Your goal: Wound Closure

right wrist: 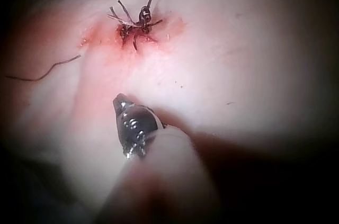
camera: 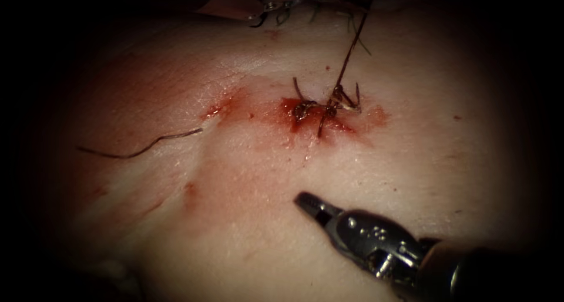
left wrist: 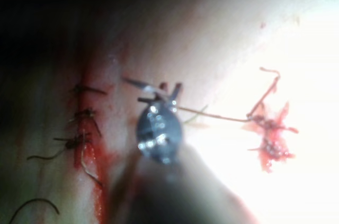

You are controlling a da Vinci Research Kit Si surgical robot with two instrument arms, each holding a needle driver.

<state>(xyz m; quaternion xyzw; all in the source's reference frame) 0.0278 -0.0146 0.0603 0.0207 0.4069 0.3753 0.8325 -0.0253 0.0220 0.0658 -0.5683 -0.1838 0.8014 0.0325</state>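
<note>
The right tool (camera: 308, 203) is shiny grey metal. The tissue (camera: 247, 184) looks wet and smooth, the thread (camera: 348, 54) thin and dark.

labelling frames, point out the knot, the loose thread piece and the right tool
knot (camera: 329, 107): endoscope view, on the tangle at the cut
loose thread piece (camera: 141, 151): endoscope view, mid-length, left of the cut
right tool (camera: 311, 206): endoscope view, on its jaws' tip

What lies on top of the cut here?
Knotted thread with short cut ends sits on the cut, amid red fluid. One strand runs up to the left tool. The knots hide the cut's edges beneath.
</note>
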